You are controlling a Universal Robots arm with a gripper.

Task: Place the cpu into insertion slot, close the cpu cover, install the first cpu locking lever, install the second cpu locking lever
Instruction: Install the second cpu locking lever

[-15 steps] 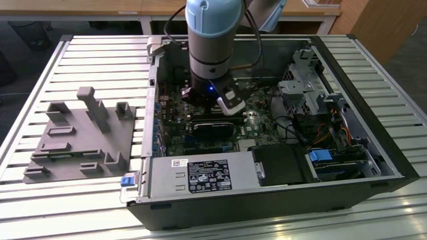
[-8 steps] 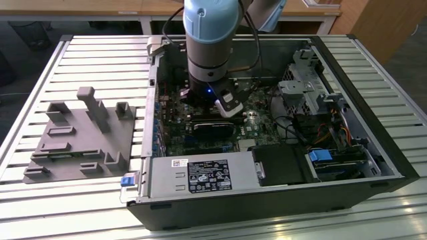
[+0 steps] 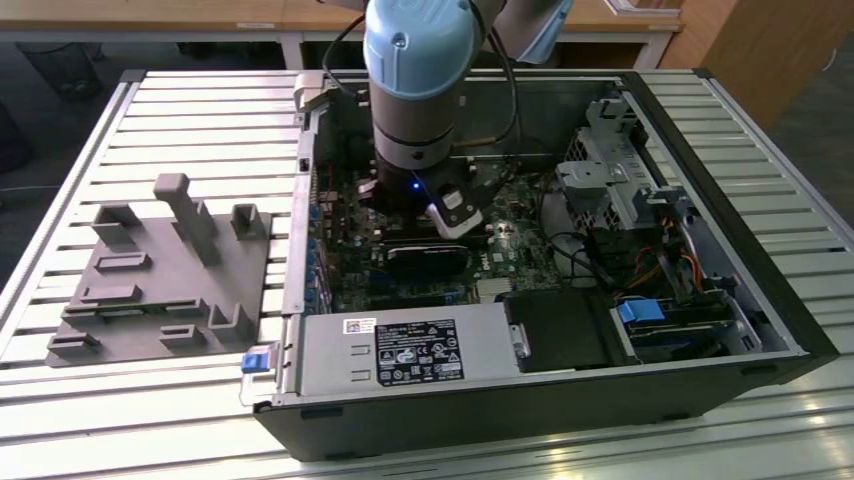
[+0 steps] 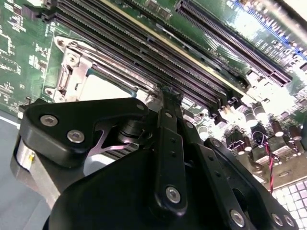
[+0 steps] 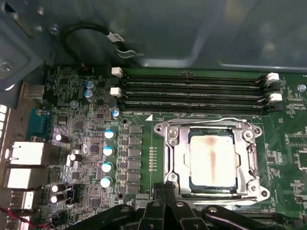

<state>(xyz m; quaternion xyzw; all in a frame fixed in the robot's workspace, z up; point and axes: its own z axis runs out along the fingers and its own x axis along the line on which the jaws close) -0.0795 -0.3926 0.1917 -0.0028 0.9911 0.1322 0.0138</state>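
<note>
The flat square silvery cpu [image 5: 212, 158] sits in the dark square insertion slot [image 5: 211, 184], under the shiny metal cpu cover [image 5: 175, 160]. The black gripper [image 5: 165, 188] hangs just beside the cover; it is shut. It may bump the cover crooked. No words can be read.

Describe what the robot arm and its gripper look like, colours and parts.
The arm is a thick cylinder with a pale blue cap over grey and black bands, a small blue light near the wrist and a black cable down its side. The gripper is matte black, built of flat linked bars with silver screw heads, with a silvery metal cylinder on one side.
</note>
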